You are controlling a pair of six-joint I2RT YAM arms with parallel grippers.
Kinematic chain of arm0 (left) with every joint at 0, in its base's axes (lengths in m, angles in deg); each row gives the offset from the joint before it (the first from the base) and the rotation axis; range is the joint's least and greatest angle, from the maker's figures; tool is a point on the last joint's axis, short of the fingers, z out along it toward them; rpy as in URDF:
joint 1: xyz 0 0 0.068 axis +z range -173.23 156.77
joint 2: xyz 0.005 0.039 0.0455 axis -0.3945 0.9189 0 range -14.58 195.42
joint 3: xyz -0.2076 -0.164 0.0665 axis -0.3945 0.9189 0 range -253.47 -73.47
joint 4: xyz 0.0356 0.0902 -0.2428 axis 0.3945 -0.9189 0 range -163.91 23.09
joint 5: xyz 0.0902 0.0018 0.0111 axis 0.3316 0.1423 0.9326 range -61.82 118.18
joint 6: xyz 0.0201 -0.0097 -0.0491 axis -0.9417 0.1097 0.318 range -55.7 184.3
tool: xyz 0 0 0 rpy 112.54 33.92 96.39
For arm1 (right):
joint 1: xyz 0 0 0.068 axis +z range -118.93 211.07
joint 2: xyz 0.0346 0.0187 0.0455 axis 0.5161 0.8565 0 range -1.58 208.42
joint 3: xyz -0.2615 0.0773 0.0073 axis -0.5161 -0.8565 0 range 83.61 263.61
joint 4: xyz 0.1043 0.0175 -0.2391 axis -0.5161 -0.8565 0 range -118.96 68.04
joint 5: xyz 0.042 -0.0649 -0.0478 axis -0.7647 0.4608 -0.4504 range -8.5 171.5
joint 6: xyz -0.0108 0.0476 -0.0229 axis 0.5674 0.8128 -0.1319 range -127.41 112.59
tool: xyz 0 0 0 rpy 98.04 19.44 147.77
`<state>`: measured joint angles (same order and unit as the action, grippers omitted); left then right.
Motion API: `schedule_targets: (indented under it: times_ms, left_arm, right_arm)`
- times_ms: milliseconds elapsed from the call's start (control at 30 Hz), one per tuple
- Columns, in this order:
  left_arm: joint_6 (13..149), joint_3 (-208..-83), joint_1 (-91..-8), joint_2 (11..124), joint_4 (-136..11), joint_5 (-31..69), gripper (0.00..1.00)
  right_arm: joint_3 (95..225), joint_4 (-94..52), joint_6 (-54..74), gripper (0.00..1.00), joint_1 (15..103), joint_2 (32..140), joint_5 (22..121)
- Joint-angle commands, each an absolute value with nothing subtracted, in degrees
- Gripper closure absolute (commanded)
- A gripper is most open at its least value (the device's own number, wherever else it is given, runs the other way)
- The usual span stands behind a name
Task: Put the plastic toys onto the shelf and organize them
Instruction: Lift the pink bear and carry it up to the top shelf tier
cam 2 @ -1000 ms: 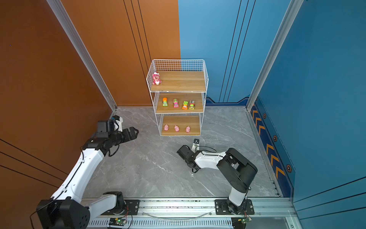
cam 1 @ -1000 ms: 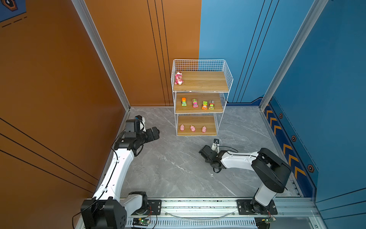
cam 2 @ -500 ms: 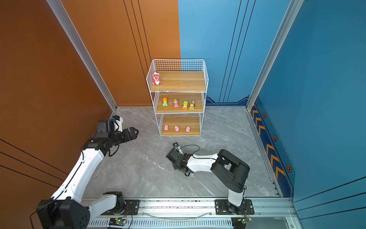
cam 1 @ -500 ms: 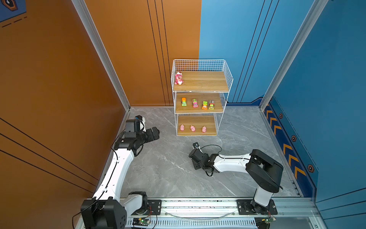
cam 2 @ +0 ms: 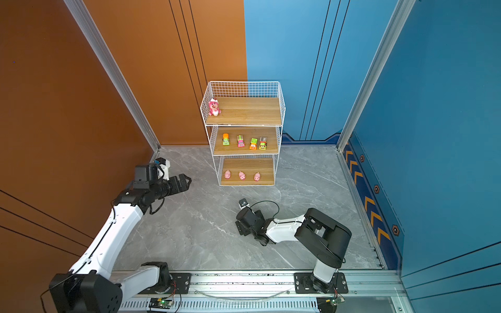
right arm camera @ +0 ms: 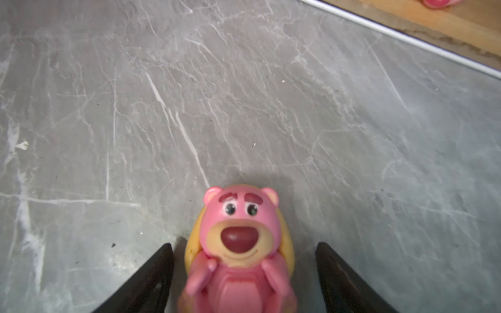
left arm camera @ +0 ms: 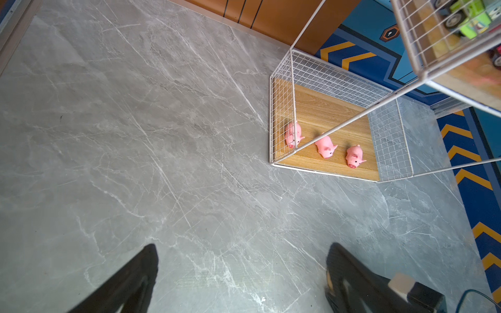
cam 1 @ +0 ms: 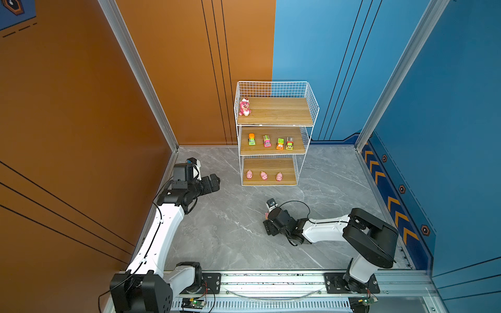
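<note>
You are looking at a pink bear (right arm camera: 238,244), tan showing behind its head, resting on the grey surface (right arm camera: 189,108) on the near side of the shelf and apart from it, a little right of centre. Your right gripper (right arm camera: 244,245) is straddling it with jaws released, a gap showing on either side of the toy. Beyond it, the shelf (cam 1: 282,111) is standing against the far wall. A second bear (cam 1: 244,107) is sitting at the left of its top board, four toy vehicles (cam 1: 267,141) are lining the middle board, and three pigs (cam 1: 264,175) are lining the bottom one. Your left gripper (left arm camera: 242,246) is hovering left of the shelf, jaws spread wide, holding nothing.
</note>
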<state>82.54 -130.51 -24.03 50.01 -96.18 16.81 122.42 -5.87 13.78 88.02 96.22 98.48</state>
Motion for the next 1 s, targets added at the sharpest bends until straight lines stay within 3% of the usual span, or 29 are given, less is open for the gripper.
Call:
schedule_targets:
  times_ms: [0, 333, 667, 833, 967]
  left_arm:
    - [82.1, -129.5, -24.9, 48.7, -95.4, 16.6, 0.02]
    - [82.0, -129.4, -26.7, 49.7, -95.5, 17.3, 0.02]
    - [81.3, -129.2, -26.8, 49.1, -95.5, 18.9, 0.02]
    - [81.4, -129.3, -26.8, 49.3, -95.5, 18.9, 0.02]
    - [81.5, -129.4, -26.7, 49.6, -95.5, 18.6, 0.02]
  right_arm:
    - [117.6, 8.9, 13.1, 0.16, 89.3, 96.7, 102.3]
    - [106.9, 41.4, 14.3, 0.18, 91.1, 109.1, 107.8]
    - [109.4, 38.6, 13.7, 0.28, 89.9, 110.6, 108.4]
    - [109.7, 36.3, 12.5, 0.48, 89.8, 108.3, 107.6]
    - [109.8, 30.4, 10.9, 0.53, 90.3, 100.8, 107.1]
